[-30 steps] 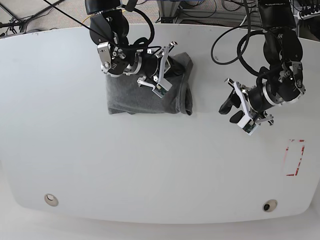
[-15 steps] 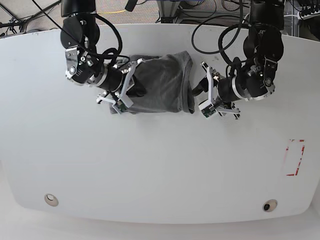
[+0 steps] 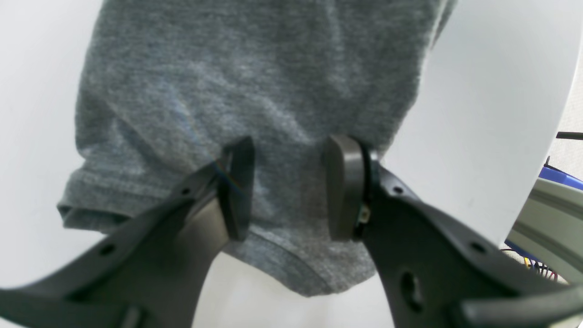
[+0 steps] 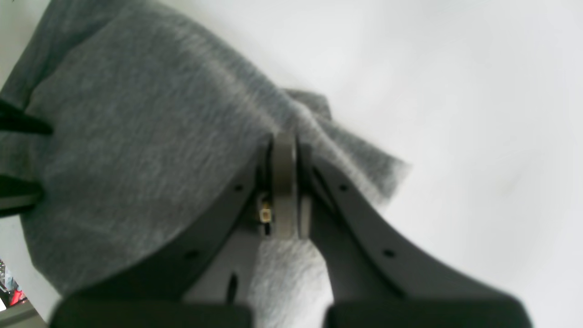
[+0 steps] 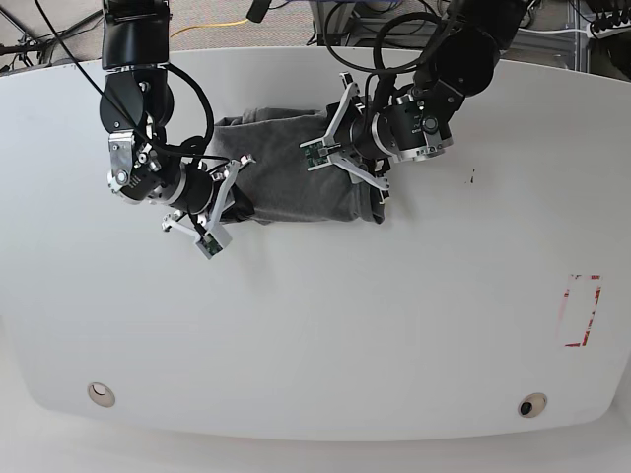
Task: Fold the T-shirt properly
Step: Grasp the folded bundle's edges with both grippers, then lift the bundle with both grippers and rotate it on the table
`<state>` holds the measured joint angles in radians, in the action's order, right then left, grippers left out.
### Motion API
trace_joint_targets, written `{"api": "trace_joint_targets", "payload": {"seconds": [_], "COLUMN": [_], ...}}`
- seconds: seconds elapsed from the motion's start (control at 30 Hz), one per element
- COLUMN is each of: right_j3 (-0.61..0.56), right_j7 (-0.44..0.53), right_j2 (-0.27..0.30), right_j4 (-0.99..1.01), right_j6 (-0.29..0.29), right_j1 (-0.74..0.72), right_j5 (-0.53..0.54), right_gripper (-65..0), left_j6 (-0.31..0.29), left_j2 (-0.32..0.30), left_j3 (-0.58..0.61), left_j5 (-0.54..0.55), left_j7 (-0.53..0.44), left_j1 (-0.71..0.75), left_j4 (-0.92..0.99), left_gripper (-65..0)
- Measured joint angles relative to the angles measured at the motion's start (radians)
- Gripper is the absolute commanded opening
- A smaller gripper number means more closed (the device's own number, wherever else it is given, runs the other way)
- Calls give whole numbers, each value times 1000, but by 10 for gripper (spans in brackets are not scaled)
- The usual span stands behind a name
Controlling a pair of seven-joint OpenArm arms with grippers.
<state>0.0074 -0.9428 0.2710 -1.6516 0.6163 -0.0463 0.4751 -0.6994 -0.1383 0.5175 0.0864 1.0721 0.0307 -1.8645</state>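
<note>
Folded T-shirt near table's far edge, right gripper shut above its cloth, left gripper parted, straddling its hem.

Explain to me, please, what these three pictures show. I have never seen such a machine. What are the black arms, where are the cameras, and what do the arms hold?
This is a robot with two black arms over a white table. One camera looks down from above; two more sit on the wrists, looking along the grippers. On the table lies a grey T-shirt, already folded into a small bundle. The right gripper, seen at the left in the overhead picture, is shut and empty above the shirt's edge. The left gripper stands open over the other end, with cloth showing between its fingers; it is not pinching anything. A red mark is near the table's edge.
</note>
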Motion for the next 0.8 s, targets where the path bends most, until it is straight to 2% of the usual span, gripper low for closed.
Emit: {"api": "trace_joint_targets", "payload": {"seconds": [0.13, 0.23, 0.3, 0.4, 0.5, 0.7, 0.8], "right_j3": [-3, -2, 0, 7, 8, 10, 7], "right_j7": [43, 90, 111, 158, 210, 214, 201], "right_j2": [21, 54, 76, 93, 106, 109, 85], "right_j4": [36, 92, 149, 196, 194, 77, -2], "right_j6": [5, 40, 69, 69, 66, 68, 67], "right_j1": [-18, -14, -7, 34, 84, 213, 289], "right_j5": [21, 13, 12, 8, 24, 27, 20], "right_gripper": [-642, -642, -642, -642, -642, -642, -642], "left_j6": [0, 1, -1, -5, -10, -9, -9], "left_j2": [-34, -57, -67, -93, -101, -101, -117], "left_j3": [2, 3, 5, 6, 3, 2, 8], "left_j5": [0, 1, 2, 42, 63, 46, 38], "left_j7": [0, -7, -68, -221, -272, -259, -246], "left_j1": [0, -16, -41, -93, -135, -195, -227], "left_j4": [1, 50, 124, 240, 306, 352, 359], "left_gripper": [-417, -417, -417, -417, -417, -417, -417]}}
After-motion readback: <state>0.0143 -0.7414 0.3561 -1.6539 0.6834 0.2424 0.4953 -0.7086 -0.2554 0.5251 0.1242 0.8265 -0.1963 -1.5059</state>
